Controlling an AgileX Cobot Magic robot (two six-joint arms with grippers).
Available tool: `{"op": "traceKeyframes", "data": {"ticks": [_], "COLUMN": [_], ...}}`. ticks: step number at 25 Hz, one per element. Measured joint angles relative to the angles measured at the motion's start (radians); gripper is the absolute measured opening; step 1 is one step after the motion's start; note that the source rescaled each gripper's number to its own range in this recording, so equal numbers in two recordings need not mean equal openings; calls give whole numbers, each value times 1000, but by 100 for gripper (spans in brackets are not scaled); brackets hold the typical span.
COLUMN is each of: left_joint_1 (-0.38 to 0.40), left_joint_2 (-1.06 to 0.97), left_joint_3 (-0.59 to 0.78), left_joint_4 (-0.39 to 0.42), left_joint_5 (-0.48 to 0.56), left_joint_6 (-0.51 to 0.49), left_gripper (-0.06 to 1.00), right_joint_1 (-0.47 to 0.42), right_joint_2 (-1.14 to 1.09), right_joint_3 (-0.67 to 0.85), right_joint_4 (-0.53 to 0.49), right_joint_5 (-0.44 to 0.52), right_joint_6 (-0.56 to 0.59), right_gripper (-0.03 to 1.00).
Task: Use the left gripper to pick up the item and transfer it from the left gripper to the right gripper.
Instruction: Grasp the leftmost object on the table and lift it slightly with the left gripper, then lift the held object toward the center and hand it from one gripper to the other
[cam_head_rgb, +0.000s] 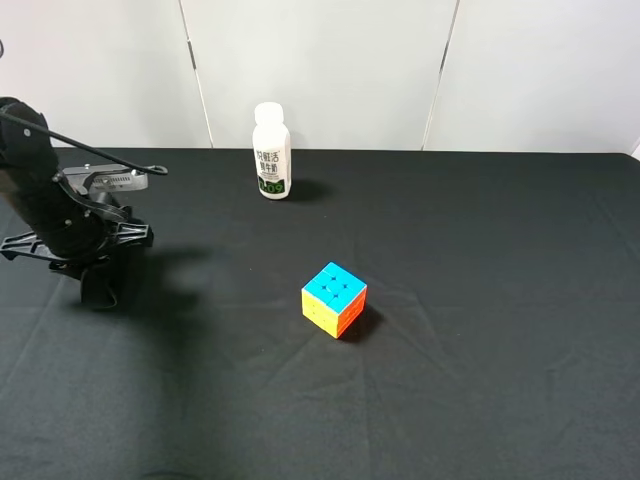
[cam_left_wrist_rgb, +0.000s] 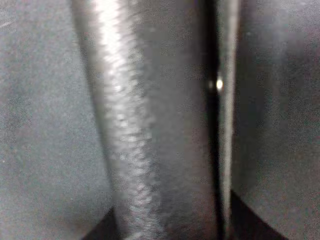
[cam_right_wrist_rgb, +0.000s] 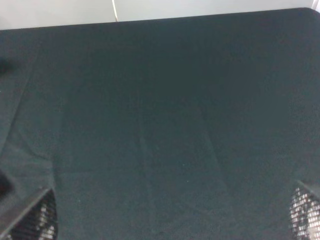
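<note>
A colourful puzzle cube (cam_head_rgb: 334, 299) with a blue top, yellow and orange sides sits on the black cloth near the middle. My left gripper (cam_head_rgb: 98, 288) hangs low over the cloth at the far left, well apart from the cube. In the left wrist view a thin, dark, leathery item fills much of the picture, held between its nearly closed fingers. My right gripper (cam_right_wrist_rgb: 170, 222) shows only in the right wrist view: its mesh fingertips (cam_right_wrist_rgb: 37, 220) stand wide apart over bare cloth. The right arm is out of the high view.
A white bottle (cam_head_rgb: 271, 151) with a green label stands upright at the back of the table (cam_head_rgb: 500, 250), left of centre. A white wall panel runs behind the far edge.
</note>
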Motion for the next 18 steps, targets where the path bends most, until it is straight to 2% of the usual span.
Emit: {"op": "traceKeyframes", "data": {"ticks": [13, 18], "left_joint_1": [-2, -2], "left_joint_2": [-12, -92], "left_joint_3": [-1, -1], "left_joint_4": [0, 1], "left_joint_5": [3, 69], "left_joint_6": [0, 0], "left_gripper": [2, 2], "right_joint_1": [0, 0], "right_joint_2": [0, 0], "right_joint_3": [0, 0], "right_joint_4": [0, 0], "right_joint_5": [0, 0], "right_joint_6": [0, 0], "right_gripper": [100, 100]}}
